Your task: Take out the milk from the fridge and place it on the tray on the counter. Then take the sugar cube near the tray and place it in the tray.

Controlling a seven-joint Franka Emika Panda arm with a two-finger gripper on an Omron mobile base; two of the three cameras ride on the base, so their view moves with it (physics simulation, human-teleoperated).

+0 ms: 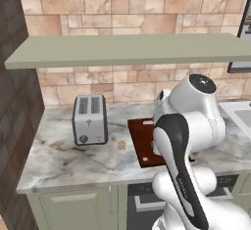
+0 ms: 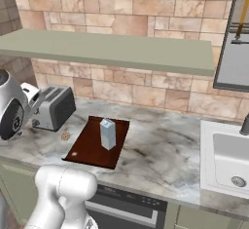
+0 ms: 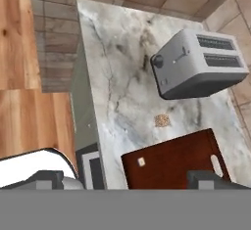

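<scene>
Dark red-brown wood marks the tray (image 2: 90, 150), which lies flat on the pale grey-veined marble counter (image 2: 160, 145) with its slot handle (image 3: 215, 163) at the short end toward the brick wall. The milk (image 2: 107, 133), a small pale blue-white carton, stands upright on the tray, toward its right edge in the right base view. A tiny pale speck (image 2: 74, 153) sits on the board near its front left corner; what it is cannot be told.

The sugar cube (image 3: 162, 121) rests on the marble just beside the tray's left edge, between the tray and the silver toaster (image 1: 90, 119), touching neither. The toaster stands near the back wall, slots up, lever and knob on its front face.

The gripper (image 3: 132, 181) hangs above the counter over the tray's front left part, looking down on board, cube and toaster. Its two dark fingertips (image 3: 47, 180) stand wide apart at the bottom of the hand view, with nothing between them. In the left base view the white arm (image 1: 186, 146) covers much of the tray. A white sink (image 2: 228, 160) is set into the counter well to the right, and sage-green shelves (image 1: 127, 50) run along the tan brick wall above.
</scene>
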